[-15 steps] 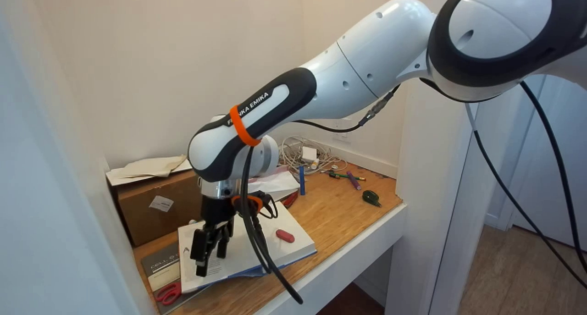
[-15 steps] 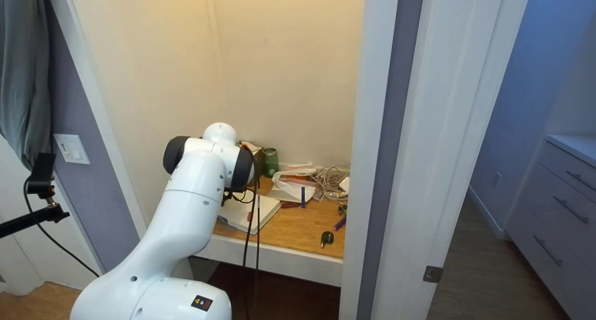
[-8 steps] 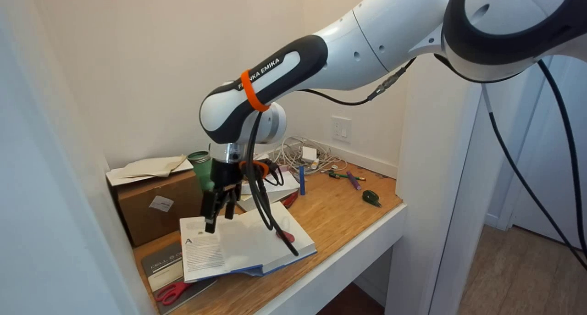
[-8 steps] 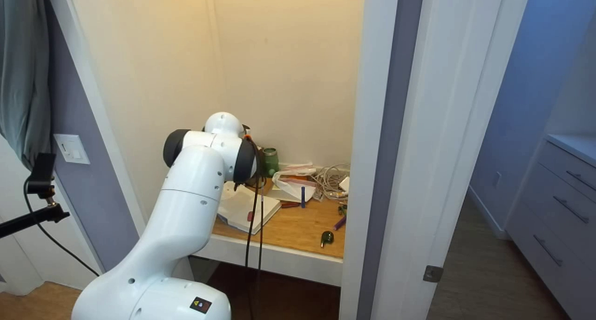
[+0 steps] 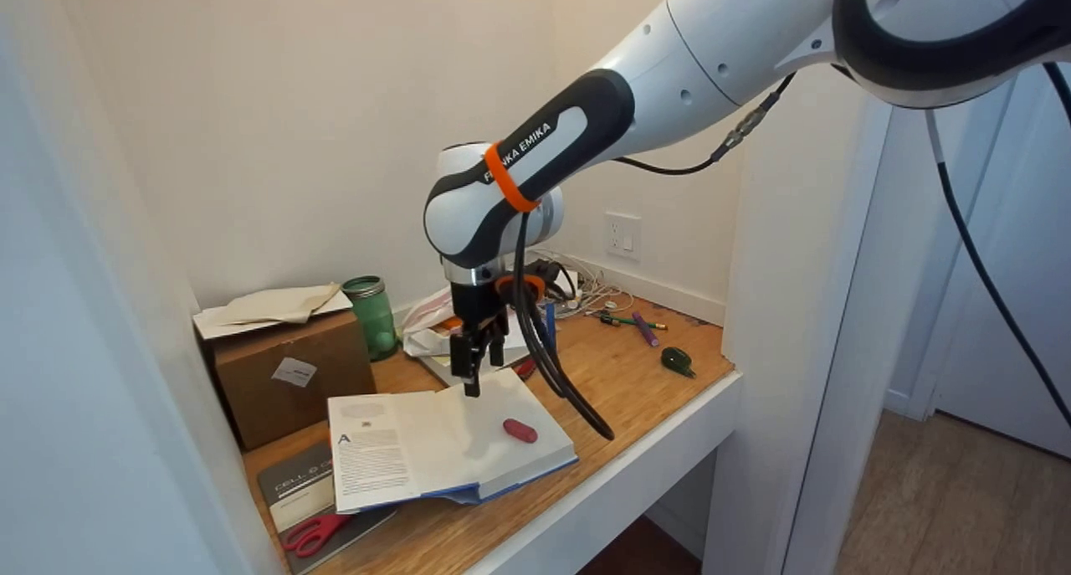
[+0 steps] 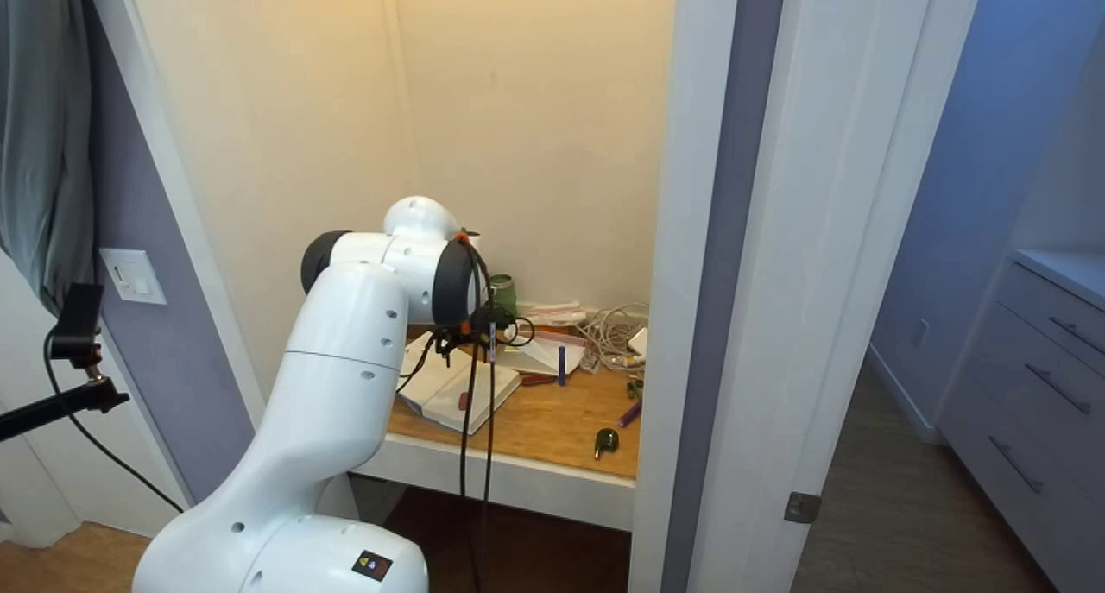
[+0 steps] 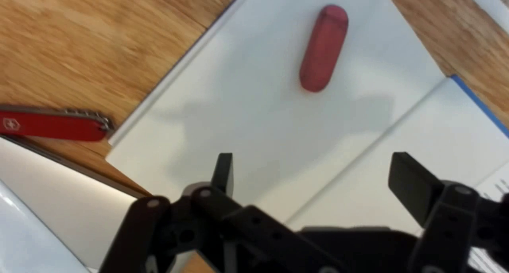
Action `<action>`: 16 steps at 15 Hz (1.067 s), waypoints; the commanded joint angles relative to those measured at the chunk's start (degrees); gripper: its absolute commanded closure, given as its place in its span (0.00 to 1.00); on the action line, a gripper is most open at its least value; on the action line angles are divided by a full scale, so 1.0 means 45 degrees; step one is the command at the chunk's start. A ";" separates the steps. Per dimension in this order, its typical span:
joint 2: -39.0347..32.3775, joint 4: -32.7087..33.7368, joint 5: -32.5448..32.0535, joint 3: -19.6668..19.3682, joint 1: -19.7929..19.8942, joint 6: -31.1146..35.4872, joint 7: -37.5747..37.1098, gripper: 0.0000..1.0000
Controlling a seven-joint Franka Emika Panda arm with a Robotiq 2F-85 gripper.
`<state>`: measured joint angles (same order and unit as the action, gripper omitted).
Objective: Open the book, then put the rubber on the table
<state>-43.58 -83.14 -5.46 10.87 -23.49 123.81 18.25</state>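
Observation:
The book (image 5: 452,449) lies open on the table (image 5: 602,399), white pages up, with blue cover edges showing. It also shows in an exterior view (image 6: 440,394) and in the wrist view (image 7: 254,74). The rubber (image 5: 520,430), a reddish-pink rounded block, lies on the thicker right-hand page. It also shows in an exterior view (image 6: 464,400) and in the wrist view (image 7: 324,48). My gripper (image 5: 485,376) is above the back part of the book, apart from the rubber. In the wrist view its fingers (image 7: 312,157) stand wide apart with nothing between them.
A cardboard box (image 5: 289,382) and a green jar (image 5: 371,315) stand behind the book. A grey book (image 5: 297,474) with red scissors (image 5: 310,535) lies at its left. A red pocket knife (image 7: 51,124) lies beside it. A dark green lump (image 5: 677,361) lies near the white edge.
My gripper has risen from low over the left page and moved right, over the right-hand page. The book's left half has shifted slightly. The rubber has stayed in place.

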 commanded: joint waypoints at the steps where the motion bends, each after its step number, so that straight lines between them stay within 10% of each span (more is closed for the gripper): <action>1: 0.0967 -0.1735 -0.1030 -0.0289 -0.0113 -0.0024 -0.1485 0.00; 15: 0.0818 -0.3283 -0.1088 -0.0092 -0.0106 0.1283 -0.3509 0.00; 16: 0.0801 -0.3291 -0.1139 -0.0123 -0.0121 0.1376 -0.3534 0.19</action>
<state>-40.89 -96.10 -8.95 10.50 -23.85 127.57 4.45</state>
